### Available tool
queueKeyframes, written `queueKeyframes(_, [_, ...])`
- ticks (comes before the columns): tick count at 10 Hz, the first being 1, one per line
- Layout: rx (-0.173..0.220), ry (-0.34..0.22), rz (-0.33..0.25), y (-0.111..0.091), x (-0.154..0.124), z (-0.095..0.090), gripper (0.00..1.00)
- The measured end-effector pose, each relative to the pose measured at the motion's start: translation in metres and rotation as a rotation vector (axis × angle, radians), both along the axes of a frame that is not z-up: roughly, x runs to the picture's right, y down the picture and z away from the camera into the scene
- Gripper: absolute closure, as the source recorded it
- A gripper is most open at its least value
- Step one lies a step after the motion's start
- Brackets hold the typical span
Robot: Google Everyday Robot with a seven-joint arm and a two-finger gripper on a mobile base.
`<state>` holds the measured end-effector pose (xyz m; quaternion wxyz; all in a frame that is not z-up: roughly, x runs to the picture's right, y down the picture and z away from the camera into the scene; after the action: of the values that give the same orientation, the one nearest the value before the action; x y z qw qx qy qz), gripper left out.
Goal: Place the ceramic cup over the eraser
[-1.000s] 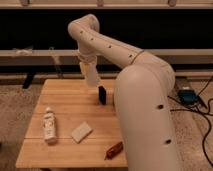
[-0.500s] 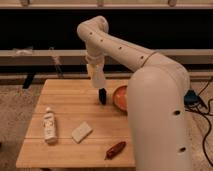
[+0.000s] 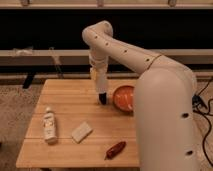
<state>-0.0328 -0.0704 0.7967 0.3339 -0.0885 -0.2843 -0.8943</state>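
The cup [image 3: 98, 77] hangs in my claw [image 3: 99, 82] right above the eraser [image 3: 102, 98], which stands as a small black block on the table [image 3: 65, 102] near the middle, just left of the orange bowl [image 3: 123, 97]. Compared with a second ago, the arm [image 3: 125, 50] has swung right and lowered, so the cup has moved from above and left of the eraser to a spot directly over it; the bowl, hidden behind the arm before, now shows. I judge the carry is nearly done and what remains is the last descent and release. The cup looks pale, tapered and handle-less, narrowing downward toward the eraser; whether its mouth faces down I cannot tell. The claw is clamped on a thin part of the cup. Whether the cup's lower end touches the eraser's top or still hangs above it, I cannot say. Farther out, a white bottle [image 3: 49, 125] lies at the left, a pale block [image 3: 81, 132] beside it, and a reddish oblong thing [image 3: 115, 149] near the front edge.
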Motion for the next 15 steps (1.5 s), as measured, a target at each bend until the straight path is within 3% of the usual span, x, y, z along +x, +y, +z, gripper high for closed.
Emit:
queueKeyframes(4, [-0.043,0.003,0.008,0.031,0.003,0.021,0.97])
queueKeyframes(5, [-0.047,0.002,0.008,0.037,0.002,0.024,0.90])
queueKeyframes(9, [-0.042,0.001,0.029,0.069,0.012,0.052,0.48])
queueKeyframes(11, [-0.022,-0.018,0.041,0.078,0.014,0.060,0.28])
queueKeyframes(13, [0.024,-0.066,0.040,0.082,0.014,0.067,0.20])
queueKeyframes(15, [0.045,-0.101,0.033,0.081,0.007,0.072,0.20])
